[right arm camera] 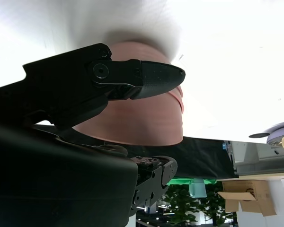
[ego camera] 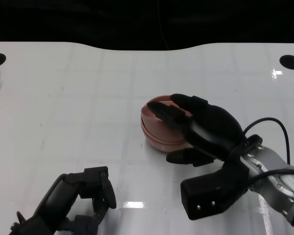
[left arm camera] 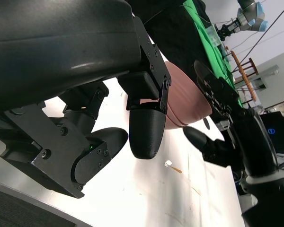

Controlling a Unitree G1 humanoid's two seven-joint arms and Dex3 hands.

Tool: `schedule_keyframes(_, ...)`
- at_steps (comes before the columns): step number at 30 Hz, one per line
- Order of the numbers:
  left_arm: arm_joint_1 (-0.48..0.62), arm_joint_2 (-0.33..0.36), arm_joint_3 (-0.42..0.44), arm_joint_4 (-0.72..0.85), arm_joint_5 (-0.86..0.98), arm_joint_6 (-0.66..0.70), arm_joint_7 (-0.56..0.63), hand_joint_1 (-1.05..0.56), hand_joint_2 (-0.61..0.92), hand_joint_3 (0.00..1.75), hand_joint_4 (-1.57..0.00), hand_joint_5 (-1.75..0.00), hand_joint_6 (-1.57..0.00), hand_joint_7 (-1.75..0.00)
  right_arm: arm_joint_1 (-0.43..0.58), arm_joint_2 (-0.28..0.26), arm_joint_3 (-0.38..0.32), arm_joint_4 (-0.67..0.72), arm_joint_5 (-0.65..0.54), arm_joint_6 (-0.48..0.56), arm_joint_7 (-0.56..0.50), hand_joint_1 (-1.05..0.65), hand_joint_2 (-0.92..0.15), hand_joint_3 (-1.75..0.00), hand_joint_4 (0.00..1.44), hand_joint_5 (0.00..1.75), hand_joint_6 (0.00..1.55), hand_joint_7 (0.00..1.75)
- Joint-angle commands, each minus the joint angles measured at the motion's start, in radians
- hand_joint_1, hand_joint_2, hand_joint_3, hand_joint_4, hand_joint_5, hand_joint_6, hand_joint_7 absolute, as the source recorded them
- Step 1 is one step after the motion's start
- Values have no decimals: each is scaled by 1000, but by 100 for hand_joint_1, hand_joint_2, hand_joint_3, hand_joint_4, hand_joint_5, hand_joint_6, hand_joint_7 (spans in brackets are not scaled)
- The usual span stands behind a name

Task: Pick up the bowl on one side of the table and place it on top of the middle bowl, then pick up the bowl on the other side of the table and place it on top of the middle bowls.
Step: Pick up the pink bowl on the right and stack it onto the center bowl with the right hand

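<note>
Black right hand (ego camera: 198, 128) — fingers draped over the rim of the pink bowl stack (ego camera: 159, 133), thumb against its near side, open over it at mid-table. Left hand (ego camera: 81, 198) — fingers curled in, holding nothing, near edge of the white table (ego camera: 63, 98).

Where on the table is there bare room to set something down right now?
Bare stretches lie left of the pink bowl stack, and behind it up to the table's far edge. It is crowded at the stack, where the right hand reaches over, and near the left hand.
</note>
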State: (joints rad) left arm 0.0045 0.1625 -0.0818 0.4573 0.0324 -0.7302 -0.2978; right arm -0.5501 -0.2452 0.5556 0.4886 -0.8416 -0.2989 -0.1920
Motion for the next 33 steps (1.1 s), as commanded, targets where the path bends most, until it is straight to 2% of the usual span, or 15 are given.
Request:
schedule_keyframes(1,0,14,6,3,8,-19,9,-6,46,126,-86,-171,-80,-147,34,-27,-2,-16,-4,-9,-14,-86,-92,-43,16,4,13,3)
schedule_keyframes(26,1,13,6,-2,-7,-4,-3,-8,45,127,-84,-172,-80,-148,66,-24,6,12,1,-20,29,-82,-92,-41,17,6,16,3)
schedule_keyframes(33,0,15,6,0,-10,-7,-5,-7,45,127,-84,-172,-80,-147,67,-18,6,27,-6,-33,-2,-81,-92,-39,17,7,18,3)
